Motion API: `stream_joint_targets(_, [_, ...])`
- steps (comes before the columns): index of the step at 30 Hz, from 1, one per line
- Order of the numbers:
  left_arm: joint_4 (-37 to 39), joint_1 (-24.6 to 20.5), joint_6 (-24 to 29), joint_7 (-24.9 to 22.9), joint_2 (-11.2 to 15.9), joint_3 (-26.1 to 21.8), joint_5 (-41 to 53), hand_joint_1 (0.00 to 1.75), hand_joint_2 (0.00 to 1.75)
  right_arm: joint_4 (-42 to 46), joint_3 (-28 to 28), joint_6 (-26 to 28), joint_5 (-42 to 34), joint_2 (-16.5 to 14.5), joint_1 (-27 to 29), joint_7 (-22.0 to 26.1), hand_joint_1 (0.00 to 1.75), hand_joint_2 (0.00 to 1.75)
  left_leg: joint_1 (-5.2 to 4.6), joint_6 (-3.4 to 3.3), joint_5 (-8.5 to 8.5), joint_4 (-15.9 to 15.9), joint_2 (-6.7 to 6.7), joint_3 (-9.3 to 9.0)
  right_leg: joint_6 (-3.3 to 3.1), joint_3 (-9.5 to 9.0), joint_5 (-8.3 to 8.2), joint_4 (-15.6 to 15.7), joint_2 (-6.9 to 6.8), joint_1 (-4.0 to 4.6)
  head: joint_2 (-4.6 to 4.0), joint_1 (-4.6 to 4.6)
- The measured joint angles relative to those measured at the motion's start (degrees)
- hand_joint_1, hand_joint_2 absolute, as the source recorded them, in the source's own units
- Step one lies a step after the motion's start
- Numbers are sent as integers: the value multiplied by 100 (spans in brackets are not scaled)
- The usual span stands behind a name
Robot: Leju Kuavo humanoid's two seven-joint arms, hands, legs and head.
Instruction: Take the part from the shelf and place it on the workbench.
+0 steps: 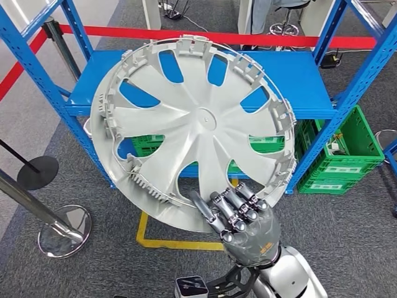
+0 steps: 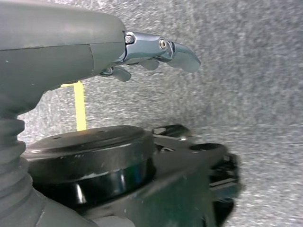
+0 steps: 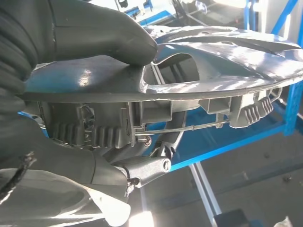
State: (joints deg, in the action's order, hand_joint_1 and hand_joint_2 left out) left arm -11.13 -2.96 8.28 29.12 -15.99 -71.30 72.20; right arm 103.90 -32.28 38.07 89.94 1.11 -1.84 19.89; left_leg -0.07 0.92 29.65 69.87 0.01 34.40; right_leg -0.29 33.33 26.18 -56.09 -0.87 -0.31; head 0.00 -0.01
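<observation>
The part is a large silver wheel cover (image 1: 196,124) with curved spokes and a clipped rim, hanging in the air in front of the blue shelf (image 1: 299,77). My right hand (image 1: 243,217) grips its near rim, fingers lying over the inside face. In the right wrist view the thick thumb (image 3: 107,33) presses one face of the wheel cover (image 3: 221,61) and the fingers (image 3: 150,165) hook the rim clips from the other side. My left hand (image 2: 157,52) hangs over grey carpet with its fingers close together and nothing in them.
Green crates (image 1: 346,155) sit under the shelf at the right. A red barrier tape (image 1: 234,37) runs behind the shelf. Metal stanchion bases (image 1: 63,230) stand on the carpet at the left. Yellow floor tape (image 1: 178,243) lies below the wheel cover.
</observation>
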Motion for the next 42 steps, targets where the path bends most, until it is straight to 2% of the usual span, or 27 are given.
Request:
stream_joint_targets(1, [0,-1,0,2,0,0,4,0,175,-11,0,0,-1,-1,-1,-1,175,175,-5,-19,-48,-402,-4,-292,25,90,-39,-44,3,8,0,-2])
stream_joint_targets(3, [0,-4,0,5,-2,0,6,0,175,-22,0,0,-1,-7,-8,-3,175,175,-19,-77,83,-1145,-16,-756,89,199,-130,-99,4,20,0,3])
stream_joint_targets(4, [0,-3,0,7,-4,0,7,0,175,-28,0,0,-1,-11,-14,-4,175,175,-33,-109,154,-1339,-21,-845,123,234,-185,-106,1,23,0,5])
stream_joint_targets(6, [0,6,0,8,-14,0,8,0,175,-40,0,0,-1,-16,-22,-5,175,175,-34,-184,106,-1419,-8,-792,189,299,-251,-106,7,11,0,5])
stream_joint_targets(7, [0,8,0,8,-19,0,8,0,175,-47,-1,0,0,-17,-24,-4,175,175,-29,-232,49,-1426,3,-734,217,359,-165,-162,18,9,0,10])
stream_joint_targets(8, [0,9,0,8,-22,0,8,0,175,-53,-2,0,0,-17,-24,-2,175,175,-22,-276,-17,-1437,16,-667,246,436,32,-332,33,7,0,19])
stream_joint_targets(10, [0,4,0,8,-21,0,8,0,175,-70,-6,0,1,-17,-25,0,175,175,-35,-335,-139,-1437,27,-521,287,627,606,-1013,51,3,0,40])
stream_joint_targets(11, [0,3,-3,17,-20,0,12,0,175,-81,-8,0,0,-17,-24,-2,175,175,-50,-347,-200,-1431,32,-442,296,697,813,-1415,53,2,0,44])
stream_joint_targets(12, [0,2,-11,44,-20,2,26,0,175,-95,-9,0,0,-17,-26,-16,175,175,-66,-355,-257,-1422,34,-363,292,720,882,-1708,55,6,0,44])
stream_joint_targets(14, [0,-35,-21,184,-41,33,107,0,175,-151,-20,0,0,-17,-84,-129,175,175,-97,-365,-361,-1397,37,-208,248,514,646,-1730,60,23,0,44])
stream_joint_targets(16, [53,-296,28,187,-97,125,289,0,175,-294,-116,0,0,-23,-307,-493,175,175,-128,-363,-468,-1367,28,-64,147,-11,351,-1011,62,62,0,40])
stream_joint_targets(18, [227,-912,96,-169,-172,205,534,0,175,-509,-395,0,-4,-43,-698,-1093,175,175,-146,-335,-612,-1341,-1,80,64,-481,349,-198,52,96,0,38])
stream_joint_targets(19, [338,-1264,110,-380,-225,223,640,0,175,-621,-582,0,-5,-55,-898,-1363,175,175,-141,-307,-693,-1344,-15,150,42,-570,384,22,51,108,0,40])
stream_joint_targets(21, [511,-1791,114,-600,-341,240,746,0,175,-813,-916,0,-4,-68,-1163,-1624,175,175,-123,-238,-799,-1367,-22,244,26,-555,310,168,52,100,0,55])
stream_joint_targets(22, [576,-1945,119,-643,-381,248,759,0,175,-891,-1037,0,-1,-70,-1239,-1651,175,175,-117,-195,-740,-1332,-21,283,3,-521,248,199,57,83,0,57])
stream_joint_targets(24, [670,-2105,151,-653,-414,252,799,0,175,-1010,-1232,0,3,-74,-1352,-1743,175,175,-91,-104,-347,-918,-20,427,-53,-435,159,228,60,40,0,36])
stream_joint_targets(26, [735,-2171,208,-610,-423,203,966,0,175,-1115,-1456,0,5,-74,-1494,-1986,175,175,-40,-22,146,-111,-19,644,-76,-278,122,130,62,34,0,6])
stream_joint_targets(27, [755,-2197,249,-599,-423,152,1092,0,175,-1167,-1591,0,5,-73,-1574,-2134,175,175,-15,11,279,223,-18,709,-71,-196,110,64,55,29,0,3])
stream_joint_targets(28, [765,-2229,316,-620,-423,77,1243,0,175,-1219,-1745,0,4,-74,-1658,-2263,175,175,7,40,289,386,-17,694,-62,-110,100,-9,47,22,0,4])
stream_joint_targets(29, [768,-2276,409,-678,-423,-4,1396,0,175,-1264,-1901,0,1,-77,-1733,-2340,175,175,29,63,190,326,-17,577,-50,-22,91,-86,43,12,0,3])
stream_joint_targets(31, [784,-2426,596,-888,-425,-168,1633,0,175,-1332,-2211,0,-77,-90,-1841,-2336,175,175,62,88,-42,-251,-19,146,-17,149,70,-231,43,-6,0,1])
stream_joint_targets(33, [808,-2634,679,-1187,-426,-363,1708,0,175,-1355,-2477,0,-317,-113,-1931,-2098,175,175,55,56,-68,-814,-31,-173,45,283,22,-328,47,-3,0,-4])
stream_joint_targets(36, [802,-2942,553,-1640,-426,-797,1455,0,175,-1403,-2794,0,-753,-185,-2127,-1764,175,175,44,-74,-91,-1006,-32,-172,166,389,-102,-333,51,1,0,-5])
stream_joint_targets(37, [774,-3034,448,-1718,-424,-929,1284,0,175,-1434,-2874,0,-839,-208,-2208,-1739,175,175,53,-127,-147,-1024,-24,-132,201,426,-61,-353,54,0,0,-4])
stream_joint_targets(39, [685,-3199,247,-1762,-417,-1119,996,0,175,-1480,-2999,0,-927,-231,-2356,-1737,175,175,75,-222,-280,-1058,-8,-17,250,560,307,-664,63,-5,0,19])
stream_joint_targets(41, [580,-3312,108,-1710,-394,-1255,798,0,175,-1503,-3069,0,-963,-238,-2436,-1730,175,175,64,-258,-410,-1055,-4,136,273,723,828,-1347,69,-12,0,42])
stream_joint_targets(42, [533,-3334,57,-1623,-374,-1304,736,0,175,-1516,-3082,0,-954,-238,-2452,-1727,175,175,58,-258,-477,-1052,-1,218,277,764,965,-1676,68,-15,0,45])
